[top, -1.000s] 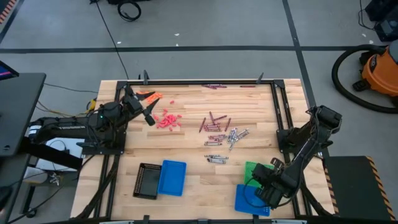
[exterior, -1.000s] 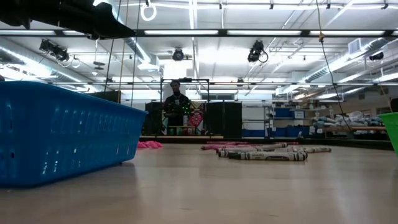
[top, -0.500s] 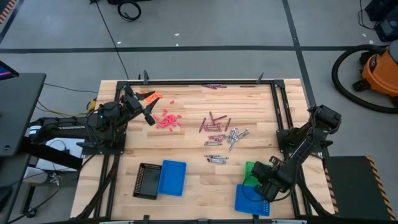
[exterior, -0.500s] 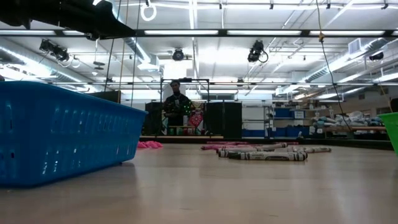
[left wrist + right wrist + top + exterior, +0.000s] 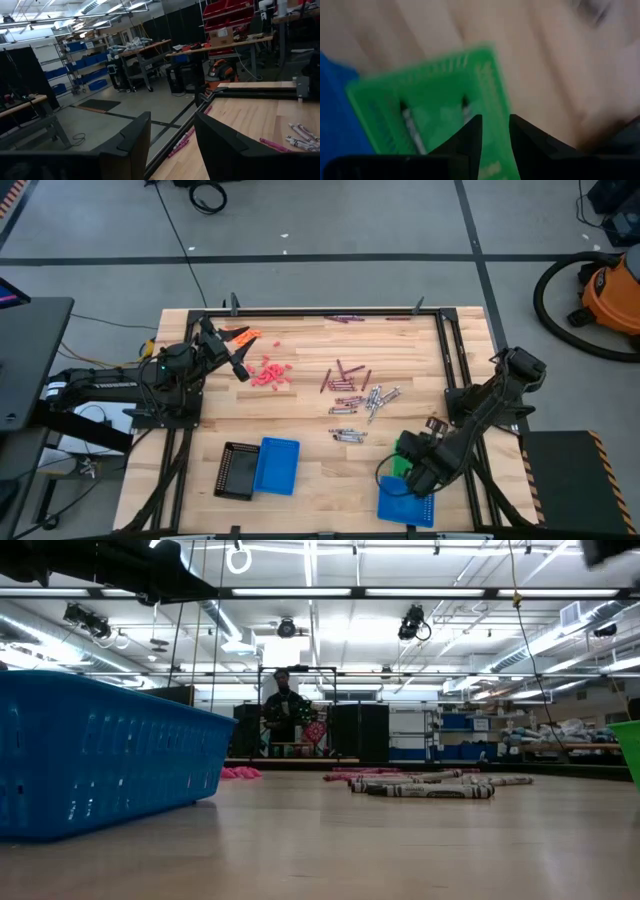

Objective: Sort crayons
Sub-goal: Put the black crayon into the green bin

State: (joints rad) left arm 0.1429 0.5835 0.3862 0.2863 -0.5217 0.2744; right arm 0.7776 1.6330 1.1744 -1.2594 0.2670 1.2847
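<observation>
Bright, even overhead ceiling light; soft shadows. Right wrist view heavily motion-blurred; the low view's near tray soft.

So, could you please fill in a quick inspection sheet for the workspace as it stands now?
Surface: pale wooden tabletop inside a black frame.
Job's things: dark purple crayons and silver-grey crayons at the centre.
Clutter: small red-pink pieces piled near the left arm; small orange pieces toward the far left corner; black mesh tray beside a blue plastic tray; green plastic tray and another blue tray near the right arm.
Grippers: left gripper beside the red-pink pile, jaws open, empty; right gripper over the green tray, jaws apart.
Cables: black cable on the floor.
Surroundings: orange shop vacuum; a person beyond the table.
</observation>
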